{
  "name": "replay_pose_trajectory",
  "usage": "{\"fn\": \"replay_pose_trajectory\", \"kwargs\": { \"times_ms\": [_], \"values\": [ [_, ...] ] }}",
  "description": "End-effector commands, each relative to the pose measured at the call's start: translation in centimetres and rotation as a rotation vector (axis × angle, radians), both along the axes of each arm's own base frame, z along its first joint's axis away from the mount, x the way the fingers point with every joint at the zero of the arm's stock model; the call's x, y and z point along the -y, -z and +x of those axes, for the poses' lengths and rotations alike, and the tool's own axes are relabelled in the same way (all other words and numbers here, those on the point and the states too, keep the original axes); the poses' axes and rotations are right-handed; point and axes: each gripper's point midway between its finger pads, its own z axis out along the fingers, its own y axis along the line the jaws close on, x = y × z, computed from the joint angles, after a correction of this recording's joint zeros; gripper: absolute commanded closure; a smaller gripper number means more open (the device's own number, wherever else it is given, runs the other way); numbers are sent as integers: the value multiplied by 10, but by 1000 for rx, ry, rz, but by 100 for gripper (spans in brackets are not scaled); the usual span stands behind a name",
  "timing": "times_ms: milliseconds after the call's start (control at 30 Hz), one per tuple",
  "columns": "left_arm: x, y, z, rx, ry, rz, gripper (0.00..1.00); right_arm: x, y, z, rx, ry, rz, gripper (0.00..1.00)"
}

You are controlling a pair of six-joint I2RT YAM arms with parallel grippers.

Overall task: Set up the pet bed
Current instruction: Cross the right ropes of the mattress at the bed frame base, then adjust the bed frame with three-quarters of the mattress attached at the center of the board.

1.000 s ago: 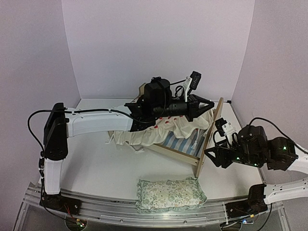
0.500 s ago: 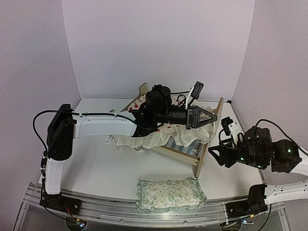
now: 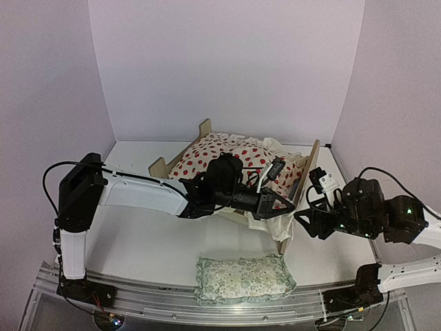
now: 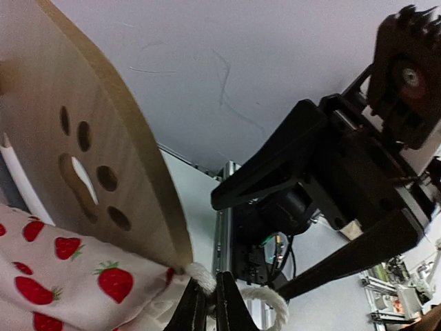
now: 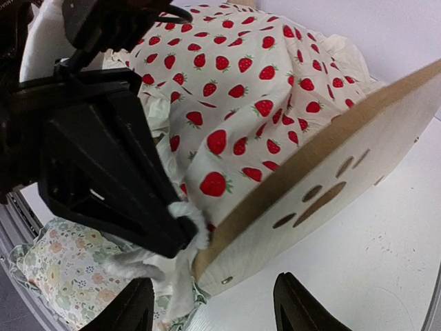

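Far left: left arm (image 3: pixel 138 193), stretched rightward, low over the white table (image 3: pixel 131 241).

Middle, toward the back wall: pet bed (image 3: pixel 160 165), light wood, sitting at an angle on the table. Short end board at left-back, tall end board (image 3: pixel 308 172) at right.

On top of the bed: cushion (image 3: pixel 220 155), cream with red strawberries, bunched up and covering the inside of the frame. White frill spilling over the near-right corner.

Front edge of the table, right next to the bed: floral pillow (image 3: pixel 241 276), lying flat.

Right of centre: left gripper (image 3: pixel 280 205) at the bed's near-right corner. Jaws pinched together on a white tie (image 4: pixel 204 277) of the cushion, right beside the lower tip of the tall end board.

Same board in both wrist views: paw-print cutout, strawberry cloth pressed against the inner face.

Further right: right gripper (image 3: pixel 302 222), just beside the outer face of the tall end board and pointing at it. Jaws clearly apart, nothing between them. Can't tell whether touching the board or just short of it.

Far right: right arm (image 3: pixel 386 221), folded back on itself near the table's right edge.
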Motion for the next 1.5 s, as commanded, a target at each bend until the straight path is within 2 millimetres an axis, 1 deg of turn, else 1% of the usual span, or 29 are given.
{"fn": "replay_pose_trajectory", "kwargs": {
  "times_ms": [0,100,167,300,467,533,567,667,700,733,767,800,833,933,1000,1067,1100,1167,1267,1333,1400,1467],
  "values": [
    [-21,-22,31,169,-184,10,92,-25,-21,5,0,-43,13,40],
    [-27,-15,42,195,-225,33,92,-31,-20,10,-6,-28,-3,40],
    [-31,-13,43,225,-230,50,92,-33,-19,12,-13,-22,-8,40],
    [-37,-2,32,232,-177,76,90,-31,-12,13,-23,-3,-19,40],
    [-45,19,17,208,-106,124,86,-25,-6,12,-28,21,-14,40],
    [-49,26,12,204,-86,144,82,-23,-5,12,-30,25,-8,40],
    [-50,29,10,202,-74,151,79,-22,-5,11,-32,27,-2,40],
    [-54,39,1,194,-33,186,65,-18,-7,9,-28,34,16,39],
    [-55,42,-1,199,-24,203,58,-16,-8,9,-25,39,21,38],
    [-57,44,-3,207,-21,219,42,-14,-9,10,-21,46,24,38],
    [-58,46,-4,220,-26,236,18,-11,-9,10,-14,58,25,37],
    [-59,45,-4,238,-36,252,3,-8,-10,11,-8,71,26,37],
    [-60,44,-5,259,-45,266,1,-5,-10,12,-2,85,28,36],
    [-60,31,-8,317,-57,270,0,11,-9,16,18,158,9,35],
    [-54,22,-8,350,-67,260,0,31,-10,22,46,257,-17,35],
    [-44,14,-10,390,-77,256,0,58,-16,28,91,389,-45,34],
    [-35,12,-14,412,-71,252,0,70,-18,28,102,444,-48,34],
    [-20,15,-18,438,-63,253,0,91,-18,27,121,519,-70,34],
    [0,12,-7,458,-105,246,1,107,-17,24,133,569,-74,33],
    [9,15,-1,449,-122,256,1,117,-18,21,138,595,-60,33],
    [18,17,1,444,-123,248,5,125,-20,18,143,611,-54,33],
    [28,18,7,440,-137,244,12,129,-21,16,144,616,-42,33]
  ]
}}
